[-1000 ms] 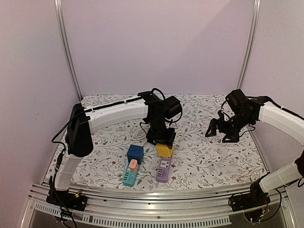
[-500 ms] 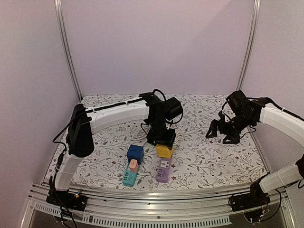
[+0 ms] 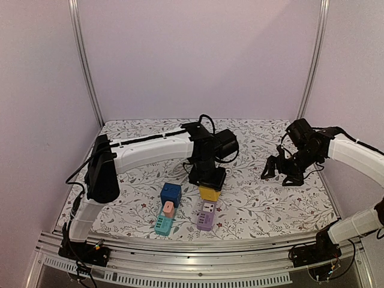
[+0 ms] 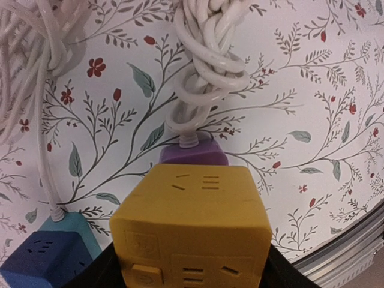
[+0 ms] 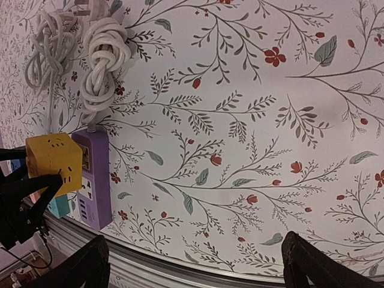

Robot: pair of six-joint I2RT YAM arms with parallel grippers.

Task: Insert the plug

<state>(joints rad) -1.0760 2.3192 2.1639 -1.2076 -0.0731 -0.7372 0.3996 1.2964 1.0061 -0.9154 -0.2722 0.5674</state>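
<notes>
My left gripper (image 3: 209,181) is shut on a yellow cube-shaped plug block (image 3: 208,192), with its black fingers on both sides of the cube (image 4: 192,228). The cube hangs just above the far end of a purple power strip (image 3: 206,215), which lies flat on the floral cloth. In the left wrist view only the cord end of the strip (image 4: 193,154) shows past the cube. The underside of the cube is hidden. My right gripper (image 3: 279,170) is open and empty over the cloth at the right, far from the strip (image 5: 96,180); its own midpoint (image 5: 198,267) is over bare cloth.
A blue cube (image 3: 170,194) stands left of the yellow one. Below it lies a teal strip (image 3: 162,225) with a pink plug (image 3: 169,209) in it. White cord coils (image 5: 102,54) lie behind the strips. The metal table rail (image 3: 198,245) runs close in front.
My left arm has shifted slightly to the right and down, and the yellow cube is a little closer to the purple strip. My right gripper has drifted slightly lower and is still open.
</notes>
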